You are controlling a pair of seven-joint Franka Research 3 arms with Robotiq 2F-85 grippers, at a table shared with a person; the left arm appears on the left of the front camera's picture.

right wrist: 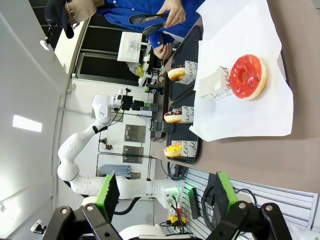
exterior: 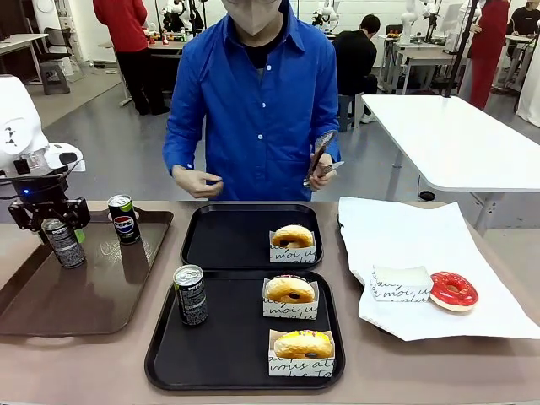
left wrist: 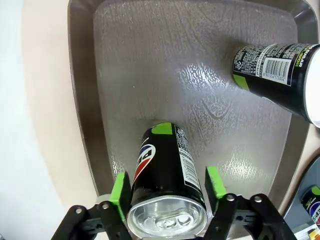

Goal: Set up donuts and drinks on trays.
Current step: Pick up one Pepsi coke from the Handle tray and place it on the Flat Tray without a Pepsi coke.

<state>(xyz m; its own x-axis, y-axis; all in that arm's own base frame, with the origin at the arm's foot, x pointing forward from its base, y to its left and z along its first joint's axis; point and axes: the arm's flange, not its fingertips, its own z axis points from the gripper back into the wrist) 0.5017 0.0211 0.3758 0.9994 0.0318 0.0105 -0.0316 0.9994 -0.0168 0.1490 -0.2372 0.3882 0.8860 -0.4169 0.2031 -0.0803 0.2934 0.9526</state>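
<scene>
Near black tray (exterior: 164,359): yellow-iced donut (exterior: 304,343), golden donut (exterior: 289,289), one can (exterior: 191,294). Far black tray (exterior: 196,240): one sleeved donut (exterior: 293,235). Red donut (exterior: 453,289), fourth, on white paper (exterior: 405,232). Sleeve script partly legible: "moi", "vous". Brown tray (exterior: 51,312): Pepsi can (exterior: 125,218); third can (left wrist: 165,180), logo part-hidden, between left gripper (left wrist: 167,187) pads, contact unclear. Right gripper (right wrist: 165,192) wide open, empty.
</scene>
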